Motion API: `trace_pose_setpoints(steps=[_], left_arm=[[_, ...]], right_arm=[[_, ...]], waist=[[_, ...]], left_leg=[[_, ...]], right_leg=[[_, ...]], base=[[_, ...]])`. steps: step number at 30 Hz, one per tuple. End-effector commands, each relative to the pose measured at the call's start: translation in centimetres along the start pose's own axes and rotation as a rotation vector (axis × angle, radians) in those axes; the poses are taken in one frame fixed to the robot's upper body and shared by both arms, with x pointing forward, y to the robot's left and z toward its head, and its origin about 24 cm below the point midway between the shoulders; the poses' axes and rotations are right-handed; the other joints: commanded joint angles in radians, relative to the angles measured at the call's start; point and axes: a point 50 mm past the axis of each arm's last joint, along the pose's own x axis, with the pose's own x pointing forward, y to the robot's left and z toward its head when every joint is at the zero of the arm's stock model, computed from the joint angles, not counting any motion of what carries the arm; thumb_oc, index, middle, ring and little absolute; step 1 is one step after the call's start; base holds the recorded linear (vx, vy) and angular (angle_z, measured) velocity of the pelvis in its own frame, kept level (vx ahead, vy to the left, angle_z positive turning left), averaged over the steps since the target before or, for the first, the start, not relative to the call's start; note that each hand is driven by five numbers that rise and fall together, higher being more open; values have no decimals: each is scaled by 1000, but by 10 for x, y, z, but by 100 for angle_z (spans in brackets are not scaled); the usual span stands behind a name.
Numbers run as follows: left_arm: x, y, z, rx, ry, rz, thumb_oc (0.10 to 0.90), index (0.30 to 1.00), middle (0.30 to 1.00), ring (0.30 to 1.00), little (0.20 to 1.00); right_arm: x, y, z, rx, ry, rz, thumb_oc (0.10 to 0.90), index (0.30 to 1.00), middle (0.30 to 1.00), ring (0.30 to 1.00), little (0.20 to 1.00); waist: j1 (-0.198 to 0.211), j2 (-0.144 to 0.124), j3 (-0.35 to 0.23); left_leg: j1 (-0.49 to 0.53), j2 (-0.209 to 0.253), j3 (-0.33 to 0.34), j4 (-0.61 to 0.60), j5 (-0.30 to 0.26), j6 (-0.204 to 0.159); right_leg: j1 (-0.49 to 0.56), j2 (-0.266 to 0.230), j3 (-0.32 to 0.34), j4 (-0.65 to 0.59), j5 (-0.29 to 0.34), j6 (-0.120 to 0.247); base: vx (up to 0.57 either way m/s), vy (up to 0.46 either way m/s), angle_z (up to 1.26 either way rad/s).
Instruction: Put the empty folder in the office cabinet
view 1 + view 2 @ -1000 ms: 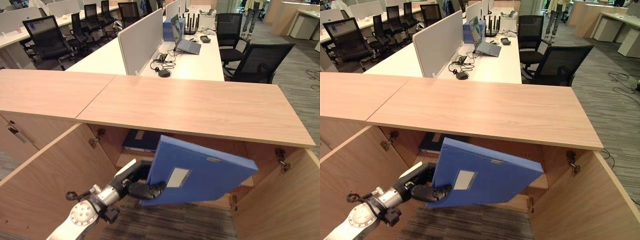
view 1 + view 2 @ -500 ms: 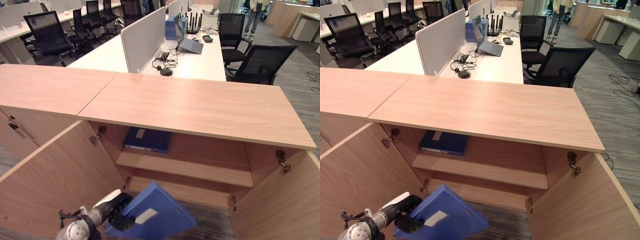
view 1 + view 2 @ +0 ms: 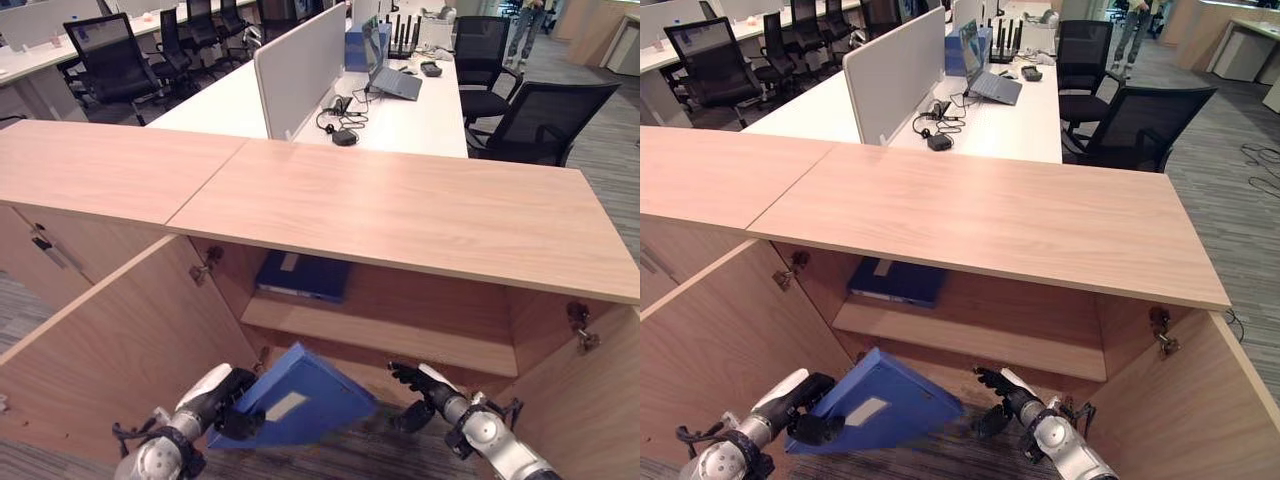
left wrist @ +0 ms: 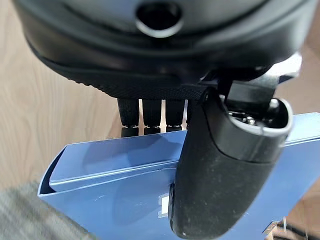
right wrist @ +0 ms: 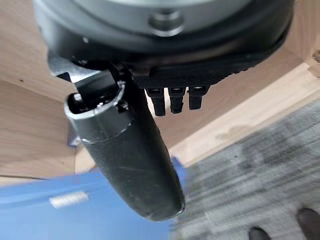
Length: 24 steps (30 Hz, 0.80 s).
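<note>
I see the left robot hand point(image 3: 222, 400) clamped on the blue folder point(image 3: 300, 400), thumb over its face, holding it tilted low in front of the open office cabinet point(image 3: 400, 215), below the shelf point(image 3: 400, 340). Right robot hand point(image 3: 425, 385) sits just beside it, fingers extended, holding nothing.

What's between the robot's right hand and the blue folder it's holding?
Nothing: in the left eye view, just a short stretch of carpet separates the open right hand from the folder, gripped by the left hand.

Silver-grey arms end in a dark left hand point(image 3: 232, 398) and right hand point(image 3: 418, 385).
</note>
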Motion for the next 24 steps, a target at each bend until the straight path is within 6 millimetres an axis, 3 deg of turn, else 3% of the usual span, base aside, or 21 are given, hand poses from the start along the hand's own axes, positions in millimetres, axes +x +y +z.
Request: trace_pose_setpoints(steps=[1,11,17,24], left_arm=[[4,45,49,59,-268,216,400,300,300,300,300],[10,58,65,137,-327,271,400,300,300,300,300],[9,60,90,131,-449,257,400,300,300,300,300],[4,62,107,128,-533,226,400,300,300,300,300]], right_arm=[[-3,-23,37,-111,-179,-37,800,900,900,900,900],[-7,-23,74,-140,-341,36,800,900,900,900,900],[-6,-32,92,-185,-399,-20,800,900,900,900,900],[-3,-34,90,-212,-381,-50,800,900,900,900,900]], waist=[[-6,-30,-22],[-4,-33,-24],[-6,-32,-28],[-8,-28,-36]], left_leg=[[21,11,-29,-7,-130,-33],[14,12,-26,-7,-125,-38],[8,11,-23,-7,-114,-37],[12,13,-22,-7,-123,-37]], right_leg=[[6,-46,-34,7,-51,84],[-2,-47,-34,7,-49,85],[-8,-48,-34,7,-40,84],[-4,-47,-30,7,-46,84]], base=[[0,0,0],[0,0,0],[-8,1,0],[-17,4,-1]])
